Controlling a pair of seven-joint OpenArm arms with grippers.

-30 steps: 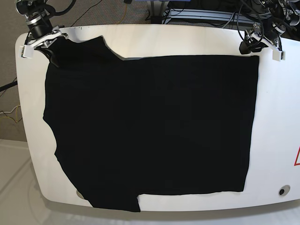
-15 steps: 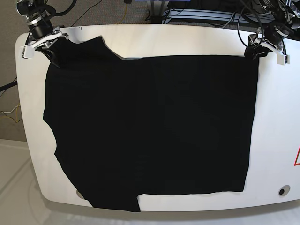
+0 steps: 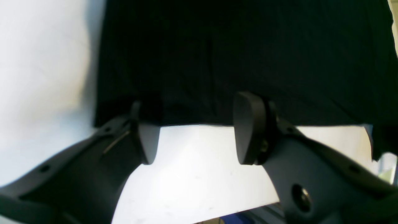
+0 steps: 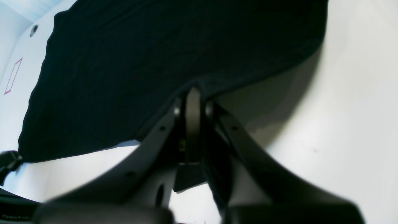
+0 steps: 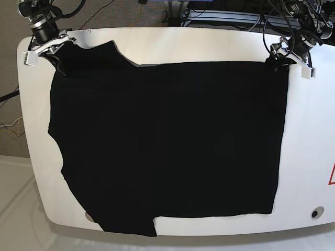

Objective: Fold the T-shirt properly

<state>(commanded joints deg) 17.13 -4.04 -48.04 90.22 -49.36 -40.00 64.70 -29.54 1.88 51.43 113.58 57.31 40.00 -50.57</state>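
- The right gripper [image 4: 192,102] has its jaws pressed together on a fold of the T-shirt [image 5: 167,141] at the table's [image 5: 157,44] far left corner; in the right wrist view the black cloth bunches up between the fingertips, and the cloth hides the very tips.
- The left gripper [image 3: 194,130] stands with its jaws apart at the far right corner, astride the shirt's straight edge; the left pad [image 3: 148,141] and right pad [image 3: 245,127] overlap the hem, but whether they touch the cloth cannot be told.
- The T-shirt lies spread flat over most of the white table, one sleeve hanging over the near edge.
- No print can be made out on the black cloth.
- The arms are cut off by the base view's top edge.
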